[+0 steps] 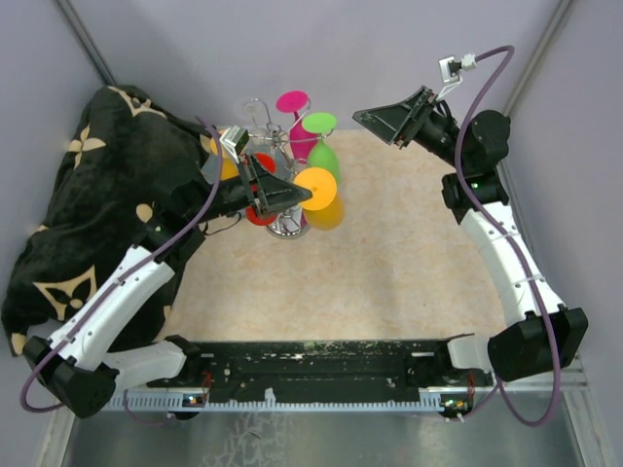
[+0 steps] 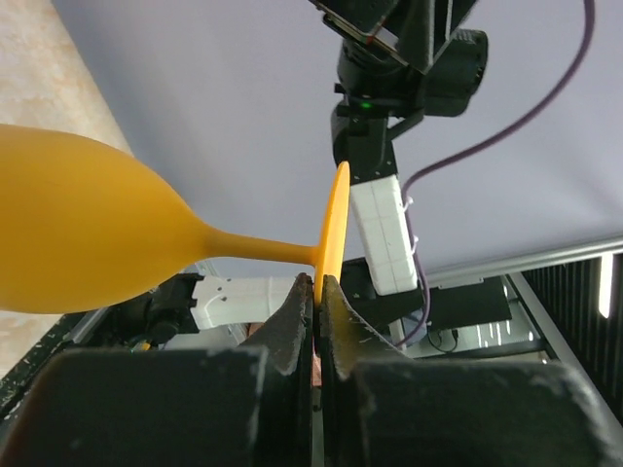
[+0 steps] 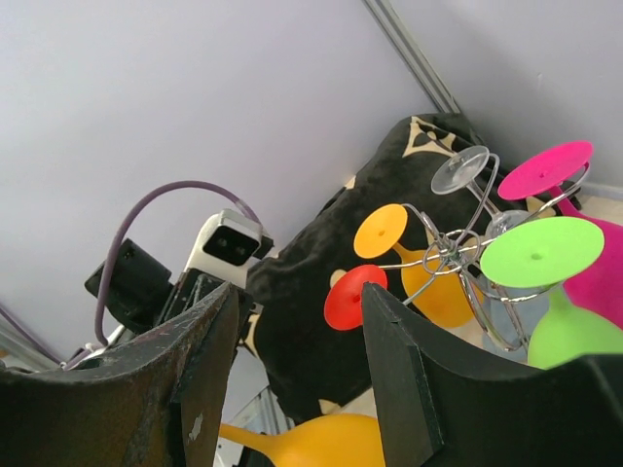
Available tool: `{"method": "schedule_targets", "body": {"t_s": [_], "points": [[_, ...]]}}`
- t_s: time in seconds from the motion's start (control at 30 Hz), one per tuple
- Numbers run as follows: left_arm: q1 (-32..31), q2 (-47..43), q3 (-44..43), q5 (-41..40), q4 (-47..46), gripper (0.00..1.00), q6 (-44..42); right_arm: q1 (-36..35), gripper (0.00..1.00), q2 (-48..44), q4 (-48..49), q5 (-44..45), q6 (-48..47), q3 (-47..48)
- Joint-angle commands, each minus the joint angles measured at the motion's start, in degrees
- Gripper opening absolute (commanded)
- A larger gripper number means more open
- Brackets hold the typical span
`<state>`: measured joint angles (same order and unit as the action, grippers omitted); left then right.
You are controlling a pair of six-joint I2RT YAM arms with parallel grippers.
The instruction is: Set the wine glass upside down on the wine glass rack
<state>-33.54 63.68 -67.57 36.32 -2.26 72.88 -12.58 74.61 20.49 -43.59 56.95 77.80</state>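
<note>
My left gripper [image 1: 300,195] is shut on the round foot of an orange wine glass [image 1: 323,199], held upside down right beside the silver wire rack [image 1: 271,131]. In the left wrist view the fingertips [image 2: 304,292] pinch the edge of the foot [image 2: 336,224], with the bowl [image 2: 78,233] to the left. The rack [image 3: 458,255] holds pink [image 1: 292,101], green [image 1: 318,124], red [image 1: 261,216] and another orange glass [image 1: 226,165], hung upside down. My right gripper [image 1: 362,116] is open and empty, raised to the right of the rack; the held glass's bowl [image 3: 311,443] shows below its fingers.
A black blanket with tan flower shapes [image 1: 88,195] is heaped at the left, close beside the rack. A beige mat [image 1: 389,253] covers the table. Grey walls close in the back and sides.
</note>
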Motion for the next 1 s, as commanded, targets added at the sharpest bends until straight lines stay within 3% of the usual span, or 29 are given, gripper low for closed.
{"method": "schedule_targets", "body": {"t_s": [0.0,0.5,0.97], "points": [[-0.4,1.4,-1.6,-3.5,1.4,0.0,-2.9,0.4,0.54,-1.9,0.7,0.6,-1.9,3.5],[-0.3,6.5,-6.5,-16.2,7.6,0.0,-7.6,0.9,0.54,-3.4,-0.6,0.3,-2.6,2.8],[-0.4,9.1,-7.1,-20.3,6.5,0.0,-7.2,0.9,0.54,-3.5,-0.3,-0.1,-2.1,2.8]]}}
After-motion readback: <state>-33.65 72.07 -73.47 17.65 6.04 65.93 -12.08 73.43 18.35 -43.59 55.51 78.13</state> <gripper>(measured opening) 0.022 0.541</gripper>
